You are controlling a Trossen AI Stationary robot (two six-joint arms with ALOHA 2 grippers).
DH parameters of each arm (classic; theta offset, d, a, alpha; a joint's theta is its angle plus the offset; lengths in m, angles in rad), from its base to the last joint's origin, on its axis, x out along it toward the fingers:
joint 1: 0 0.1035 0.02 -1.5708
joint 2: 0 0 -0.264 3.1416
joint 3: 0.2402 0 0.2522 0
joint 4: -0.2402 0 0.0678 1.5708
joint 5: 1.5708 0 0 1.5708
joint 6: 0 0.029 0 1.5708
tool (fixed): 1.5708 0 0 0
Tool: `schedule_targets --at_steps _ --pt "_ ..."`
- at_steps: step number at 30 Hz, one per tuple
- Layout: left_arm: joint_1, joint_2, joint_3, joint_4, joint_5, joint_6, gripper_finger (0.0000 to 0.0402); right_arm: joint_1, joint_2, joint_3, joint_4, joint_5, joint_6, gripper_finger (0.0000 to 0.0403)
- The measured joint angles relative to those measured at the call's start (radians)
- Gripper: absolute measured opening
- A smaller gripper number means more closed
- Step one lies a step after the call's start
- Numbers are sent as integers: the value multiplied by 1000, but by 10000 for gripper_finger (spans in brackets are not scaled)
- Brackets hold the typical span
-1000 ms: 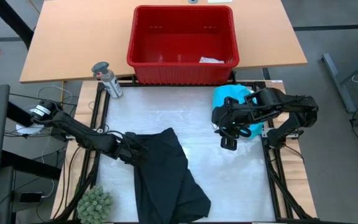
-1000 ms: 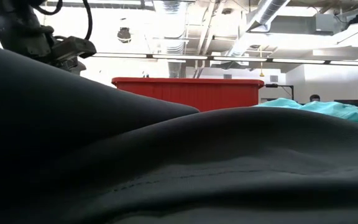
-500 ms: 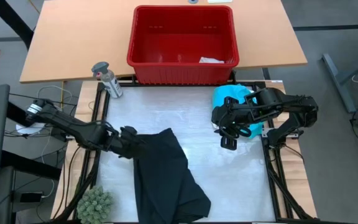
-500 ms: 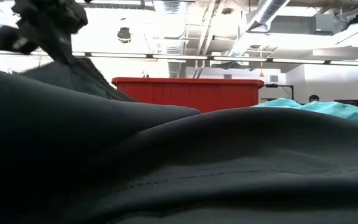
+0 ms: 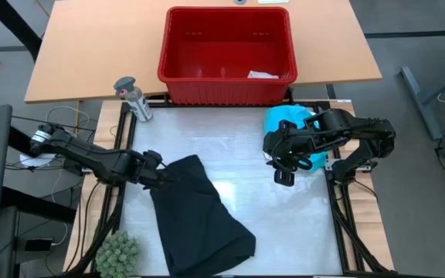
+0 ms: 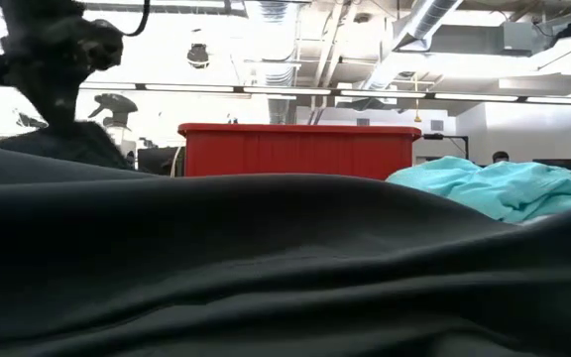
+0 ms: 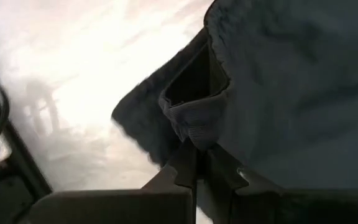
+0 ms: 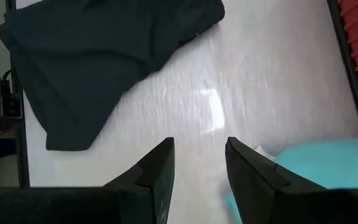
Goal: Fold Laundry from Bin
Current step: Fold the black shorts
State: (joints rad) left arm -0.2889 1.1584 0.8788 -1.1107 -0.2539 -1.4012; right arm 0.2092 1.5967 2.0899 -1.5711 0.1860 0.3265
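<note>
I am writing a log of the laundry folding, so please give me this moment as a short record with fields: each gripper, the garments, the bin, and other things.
left gripper: shut on an edge of the black garment, at the table's left side
right gripper: open, holding nothing, above the table beside the turquoise shirt
black garment: spread on the white table, front centre
turquoise shirt: bunched at the table's right edge
bin: red, behind the table, one small pale piece inside
other things: spray bottle, green plant
</note>
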Motion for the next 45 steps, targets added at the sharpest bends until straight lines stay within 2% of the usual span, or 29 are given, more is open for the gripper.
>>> schedule_targets --at_steps 6,10,19,23,28,31,34,37,42,45 --pt "-7 1 -31 -57 79 -17 15 7 0 0 0 -3 24 166" --pt "-27 -2 -18 -113 118 -31 47 21 0 0 0 -4 24 166" --pt "-37 -10 -18 -117 150 93 132 27 0 0 0 -3 31 166" --pt "-37 -10 -18 -193 153 123 168 27 0 0 0 -3 32 166" --pt "-37 -10 -1 -298 183 158 184 27 0 0 0 -3 32 166" --pt "-60 -23 68 -281 141 158 183 27 0 0 0 -2 33 166" --pt "-83 -28 174 -278 28 136 170 27 0 0 1 -1 33 166" --pt "-117 -31 251 -195 -88 155 138 26 0 0 1 0 35 166" --pt "-158 -8 223 -49 -126 210 31 26 0 0 1 4 67 166" --pt "-168 25 153 -49 -118 167 9 32 0 0 1 5 69 166"
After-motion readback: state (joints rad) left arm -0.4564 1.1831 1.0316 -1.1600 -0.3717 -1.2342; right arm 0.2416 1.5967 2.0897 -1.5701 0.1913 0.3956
